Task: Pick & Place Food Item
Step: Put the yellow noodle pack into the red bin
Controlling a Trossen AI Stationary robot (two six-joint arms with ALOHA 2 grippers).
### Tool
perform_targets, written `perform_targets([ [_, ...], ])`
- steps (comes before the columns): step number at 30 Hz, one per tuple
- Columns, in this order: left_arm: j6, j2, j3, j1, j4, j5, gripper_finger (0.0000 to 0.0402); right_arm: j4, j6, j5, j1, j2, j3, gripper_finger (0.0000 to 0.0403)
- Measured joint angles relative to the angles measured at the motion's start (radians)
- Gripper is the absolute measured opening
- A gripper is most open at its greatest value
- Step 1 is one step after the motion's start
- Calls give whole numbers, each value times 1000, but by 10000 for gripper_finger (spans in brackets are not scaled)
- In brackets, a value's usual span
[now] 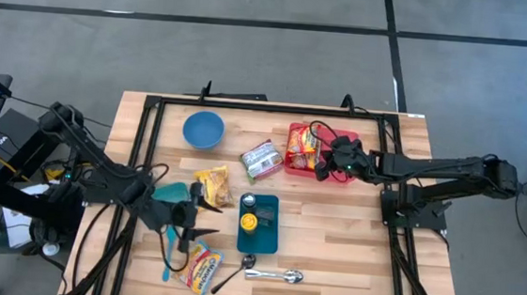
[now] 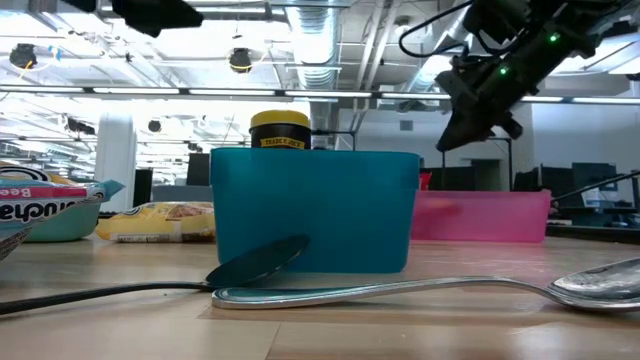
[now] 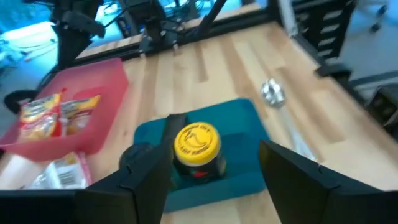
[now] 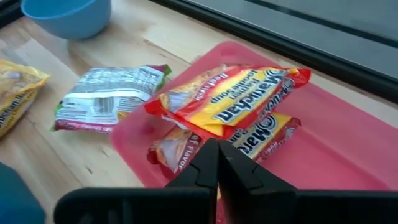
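Left wrist view: I've got my left gripper [image 3: 208, 180] spread, fingers either side of the yellow-lidded jar [image 3: 195, 149] standing in the teal tray [image 3: 249, 165]. Right gripper [image 4: 217, 163] is pressed together above the noodle packs [image 4: 230, 106] in the pink bin [image 4: 336, 143].

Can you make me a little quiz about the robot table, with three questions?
1. True or false: the yellow-lidded jar stands in the teal tray.
2. What colour bin holds the noodle packets? A pink, B green, C black.
3. Fill in: the blue ____ sits near the table's far edge.

Key: 1 true. 2 A. 3 bowl.
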Motion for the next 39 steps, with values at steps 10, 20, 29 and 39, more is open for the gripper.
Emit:
perform_targets([
  [10,3,220,66,-1,-79,-119,182,2,-1,0,5,0,0,0],
  [20,2,345,93,37,-200,-143,168,0,-1,0,5,0,0,0],
  [29,-85,355,93,95,-303,-88,178,-2,-1,-1,5,4,-1,0],
  [39,-254,355,93,137,-480,-30,179,-2,-1,-1,5,4,-1,0],
])
